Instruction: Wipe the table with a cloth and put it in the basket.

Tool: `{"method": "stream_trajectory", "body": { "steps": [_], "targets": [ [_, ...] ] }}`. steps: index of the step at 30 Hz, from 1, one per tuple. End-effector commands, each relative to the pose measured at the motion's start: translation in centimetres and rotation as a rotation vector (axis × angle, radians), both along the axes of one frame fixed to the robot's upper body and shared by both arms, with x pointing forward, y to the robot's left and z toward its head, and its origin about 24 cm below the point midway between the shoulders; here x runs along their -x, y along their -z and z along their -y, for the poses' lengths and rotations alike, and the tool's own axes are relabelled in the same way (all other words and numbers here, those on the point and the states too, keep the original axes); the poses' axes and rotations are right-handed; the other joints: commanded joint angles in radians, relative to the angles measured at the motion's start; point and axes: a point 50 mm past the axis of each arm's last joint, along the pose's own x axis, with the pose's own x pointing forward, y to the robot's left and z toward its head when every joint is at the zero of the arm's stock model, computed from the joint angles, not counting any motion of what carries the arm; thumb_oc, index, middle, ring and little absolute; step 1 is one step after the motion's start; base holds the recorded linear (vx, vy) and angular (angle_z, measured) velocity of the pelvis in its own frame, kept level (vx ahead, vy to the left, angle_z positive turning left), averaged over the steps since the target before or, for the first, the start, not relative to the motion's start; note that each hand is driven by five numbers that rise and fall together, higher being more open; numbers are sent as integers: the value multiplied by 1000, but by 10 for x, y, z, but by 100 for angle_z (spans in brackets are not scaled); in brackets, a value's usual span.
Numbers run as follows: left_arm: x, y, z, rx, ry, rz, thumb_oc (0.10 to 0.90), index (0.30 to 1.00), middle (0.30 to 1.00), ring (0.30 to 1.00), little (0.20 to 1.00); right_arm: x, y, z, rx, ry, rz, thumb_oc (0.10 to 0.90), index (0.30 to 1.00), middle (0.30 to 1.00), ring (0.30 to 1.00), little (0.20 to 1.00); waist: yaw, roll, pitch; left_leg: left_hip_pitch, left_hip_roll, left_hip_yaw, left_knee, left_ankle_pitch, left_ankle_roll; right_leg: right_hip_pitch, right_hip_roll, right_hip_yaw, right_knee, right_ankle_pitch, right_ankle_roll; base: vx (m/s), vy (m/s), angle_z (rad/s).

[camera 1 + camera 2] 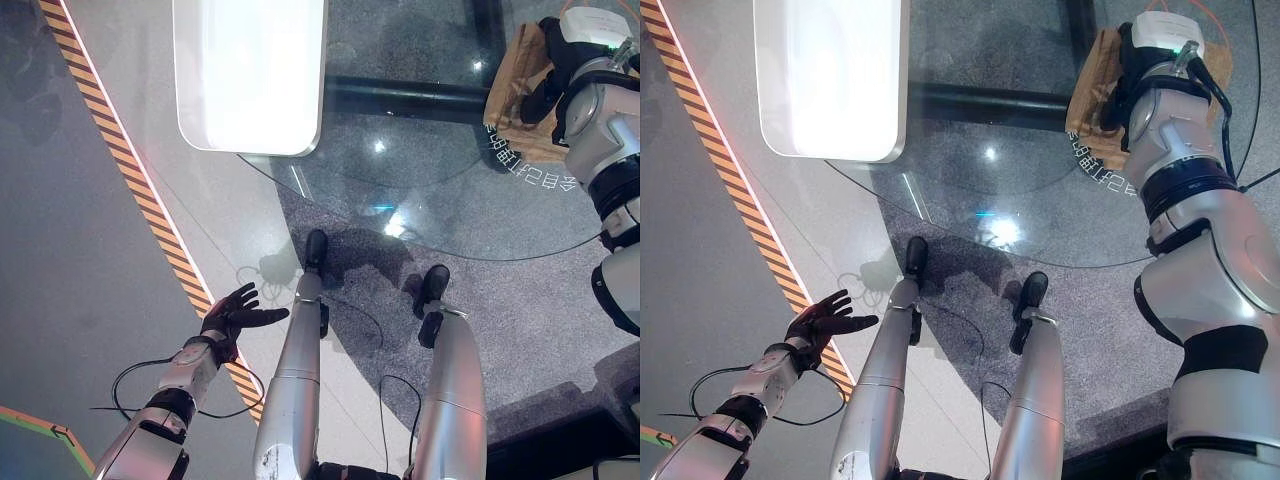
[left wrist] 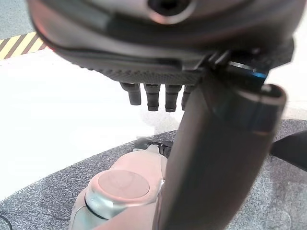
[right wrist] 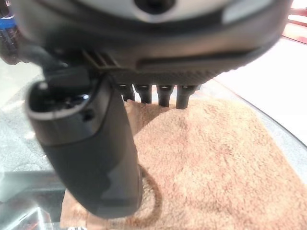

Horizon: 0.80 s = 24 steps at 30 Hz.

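Observation:
A tan cloth (image 1: 512,88) lies on the far right part of a round glass table (image 1: 420,190). My right hand (image 1: 546,98) rests on top of the cloth. In the right wrist view its thumb (image 3: 91,158) and straight fingers (image 3: 165,96) sit over the fuzzy cloth (image 3: 216,163), so the hand is open. My left hand (image 1: 236,312) hangs low at the left over the floor, away from the table, open with its fingers spread and holding nothing; its thumb (image 2: 216,158) shows in the left wrist view.
A white rounded slab (image 1: 250,70) stands at the back left, touching the glass table's edge. A yellow-and-black striped line (image 1: 130,170) runs diagonally across the floor on the left. A dark bar (image 1: 400,97) shows through the glass.

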Motion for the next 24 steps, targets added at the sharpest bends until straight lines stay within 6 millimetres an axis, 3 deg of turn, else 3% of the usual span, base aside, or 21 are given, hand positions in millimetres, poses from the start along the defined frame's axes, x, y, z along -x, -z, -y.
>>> {"method": "stream_trajectory", "body": {
  "steps": [1, 24],
  "targets": [
    [21, 8, -25, -39, -39, -34, 800, 900, 900, 900, 900, 16, -32, 20, 123, 74, 65, 100, 300, 300, 300, 200, 6, 26, -17, -8, -102, 59, 93, -125, 120, 15, 85, -72, -104, 61, -50, 0, 0, 0],
    [19, 7, -23, -34, -36, -25, 800, 900, 900, 900, 900, 16, -30, 22, 114, 71, 72, 100, 300, 300, 300, 200, 5, 25, -17, -5, -103, 61, 85, -122, 122, 15, 84, -75, -109, 65, -48, 0, 0, 0]
  ]
}}
